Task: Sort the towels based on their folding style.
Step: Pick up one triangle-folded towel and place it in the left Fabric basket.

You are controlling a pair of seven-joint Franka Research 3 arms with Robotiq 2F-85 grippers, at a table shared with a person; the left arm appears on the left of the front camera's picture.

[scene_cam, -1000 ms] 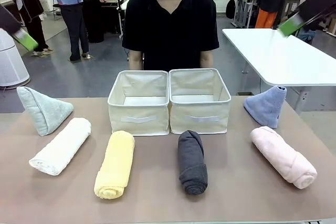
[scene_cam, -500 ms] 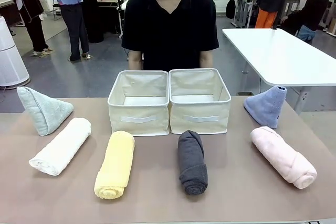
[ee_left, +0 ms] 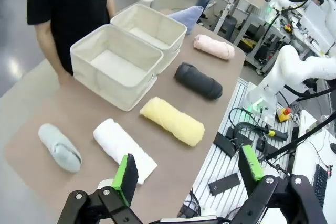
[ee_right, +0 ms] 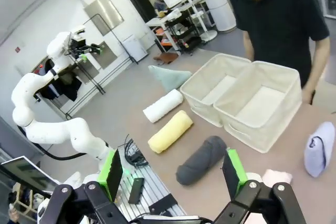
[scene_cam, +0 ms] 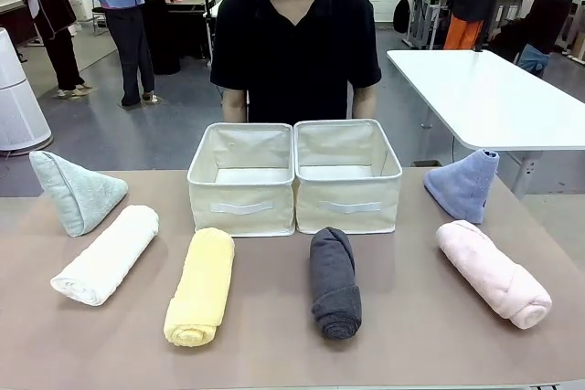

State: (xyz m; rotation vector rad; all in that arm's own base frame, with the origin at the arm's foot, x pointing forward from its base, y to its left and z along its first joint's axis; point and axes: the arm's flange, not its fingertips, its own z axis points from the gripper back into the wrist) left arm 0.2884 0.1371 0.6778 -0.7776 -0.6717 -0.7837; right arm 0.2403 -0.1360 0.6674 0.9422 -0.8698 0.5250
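Six terry towels lie on your brown surface (scene_cam: 274, 317): white roll (scene_cam: 105, 255), pale yellow roll (scene_cam: 201, 285), dark grey roll (scene_cam: 335, 282) and pink roll (scene_cam: 494, 271) in front, with teal cone (scene_cam: 78, 191) and periwinkle cone (scene_cam: 463, 184) flanking two empty beige fabric bins (scene_cam: 219, 203), likely one per fold. Left gripper (ee_left: 189, 169) and right gripper (ee_right: 172, 173) hover spread, empty.

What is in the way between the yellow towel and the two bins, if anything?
Nothing visible. The yellow towel lies close in front of the left bin, which is open on top and empty. No other towel sits between them.
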